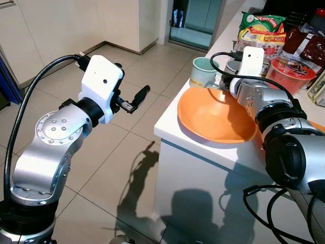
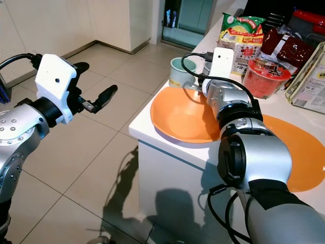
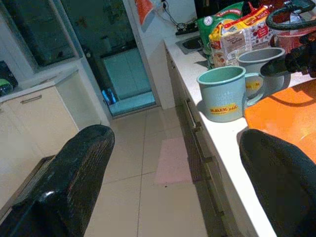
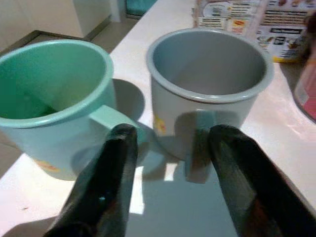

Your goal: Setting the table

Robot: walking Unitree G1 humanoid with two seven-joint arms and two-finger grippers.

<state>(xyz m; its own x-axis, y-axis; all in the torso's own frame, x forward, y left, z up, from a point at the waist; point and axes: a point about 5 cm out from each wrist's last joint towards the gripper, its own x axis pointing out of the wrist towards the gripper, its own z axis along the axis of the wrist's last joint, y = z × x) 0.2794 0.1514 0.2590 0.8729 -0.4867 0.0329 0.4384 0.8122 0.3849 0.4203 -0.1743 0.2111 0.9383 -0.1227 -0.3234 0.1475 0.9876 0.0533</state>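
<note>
A tiled floor (image 1: 101,152) spreads below and to the robot's left of a white bench (image 1: 203,147); the bench runs back along the right toward a doorway. On the bench's near corner lies an orange plate (image 1: 213,122), its rim just inside the edge; a second orange plate (image 2: 304,152) lies beside it further right, partly hidden by the right arm. Behind the plates stand snack packets (image 2: 238,35) and a red tub (image 2: 264,76). At the far rim of the first plate stand two mugs close together: a green mug (image 4: 54,98) nearer the bench edge, handle turned toward its neighbour, and a grey mug (image 4: 207,84) just beside it, further in.

The right end effector (image 4: 170,148) is stretched over the first plate and sits low over the bench just short of the mugs; its fingers (image 4: 108,182) are spread, gripping nothing; the grey mug's handle side lies straight ahead between the tips, the green mug's handle just by the finger on that side; whether a tip touches either mug cannot be told.

The left end effector (image 3: 177,182) hangs over the floor, well apart from the bench and well above its top; its fingers (image 3: 74,182) are released and wide, holding nothing; the green mug shows ahead between them at a distance.
</note>
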